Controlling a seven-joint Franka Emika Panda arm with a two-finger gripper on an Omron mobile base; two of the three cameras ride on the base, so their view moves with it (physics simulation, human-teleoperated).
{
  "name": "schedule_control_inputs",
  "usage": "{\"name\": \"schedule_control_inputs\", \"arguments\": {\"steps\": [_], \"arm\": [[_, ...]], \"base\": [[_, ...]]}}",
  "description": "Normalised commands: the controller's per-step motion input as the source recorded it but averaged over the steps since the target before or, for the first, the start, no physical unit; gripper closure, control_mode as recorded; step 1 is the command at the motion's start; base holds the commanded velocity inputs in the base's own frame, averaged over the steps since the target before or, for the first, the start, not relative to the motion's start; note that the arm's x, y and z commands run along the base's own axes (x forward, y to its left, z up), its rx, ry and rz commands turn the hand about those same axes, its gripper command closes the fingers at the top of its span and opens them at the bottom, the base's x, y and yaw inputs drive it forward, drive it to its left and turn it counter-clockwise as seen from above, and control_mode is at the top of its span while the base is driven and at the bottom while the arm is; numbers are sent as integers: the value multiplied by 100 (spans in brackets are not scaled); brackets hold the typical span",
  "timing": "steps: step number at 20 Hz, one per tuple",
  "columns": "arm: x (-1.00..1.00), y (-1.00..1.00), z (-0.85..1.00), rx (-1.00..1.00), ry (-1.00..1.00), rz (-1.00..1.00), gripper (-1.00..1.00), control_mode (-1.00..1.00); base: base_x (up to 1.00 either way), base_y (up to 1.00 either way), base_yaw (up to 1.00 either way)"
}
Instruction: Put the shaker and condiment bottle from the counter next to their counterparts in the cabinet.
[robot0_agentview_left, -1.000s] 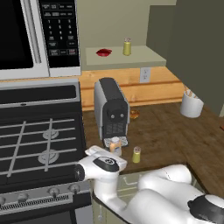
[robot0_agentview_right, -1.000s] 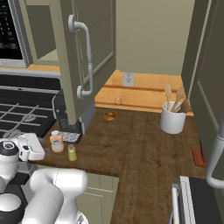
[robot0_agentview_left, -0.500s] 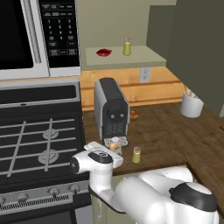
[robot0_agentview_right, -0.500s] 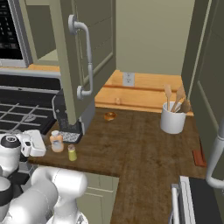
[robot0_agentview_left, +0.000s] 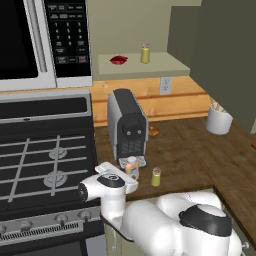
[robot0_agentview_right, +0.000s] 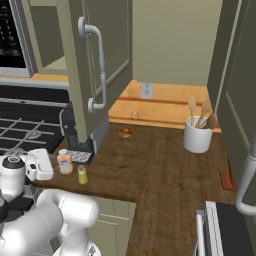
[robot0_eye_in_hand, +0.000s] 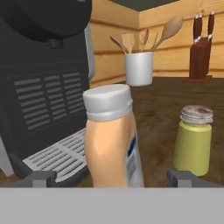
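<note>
Hand view: the bottle (robot0_eye_in_hand: 111, 140) stands dead ahead on the counter (robot0_eye_in_hand: 175, 100), between my spread fingertips (robot0_eye_in_hand: 39, 178), not yet pinched, beside the coffee machine (robot0_eye_in_hand: 39, 87). The shaker (robot0_eye_in_hand: 194, 140) stands just to its right. I judge this the reach for the bottle; next I must push forward, close, then lift toward the cabinet (robot0_agentview_left: 145, 64).

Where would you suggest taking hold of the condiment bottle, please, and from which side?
Probably around the straight tan body just below the whitish cap, coming level from the counter's front edge. The condiment bottle stands upright, with the coffee machine close behind and the shaker beside it. The gripper already faces it, fingers either side.
</note>
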Motion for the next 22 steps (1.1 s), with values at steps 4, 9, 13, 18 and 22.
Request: {"name": "schedule_control_inputs", "arguments": {"steps": [4,9,13,18,22], "arm": [[15,-13,-5,0,-5,0,-100,-100],[26,-11,-2,0,-4,0,-100,-100],[14,-2,-5,0,-1,0,100,-100],[-8,-4,1,1,-7,0,100,-100],[-80,-42,31,0,-38,0,100,-100]], "base": [[0,0,0],[0,0,0],[0,0,0],[0,0,0],[0,0,0]]}}
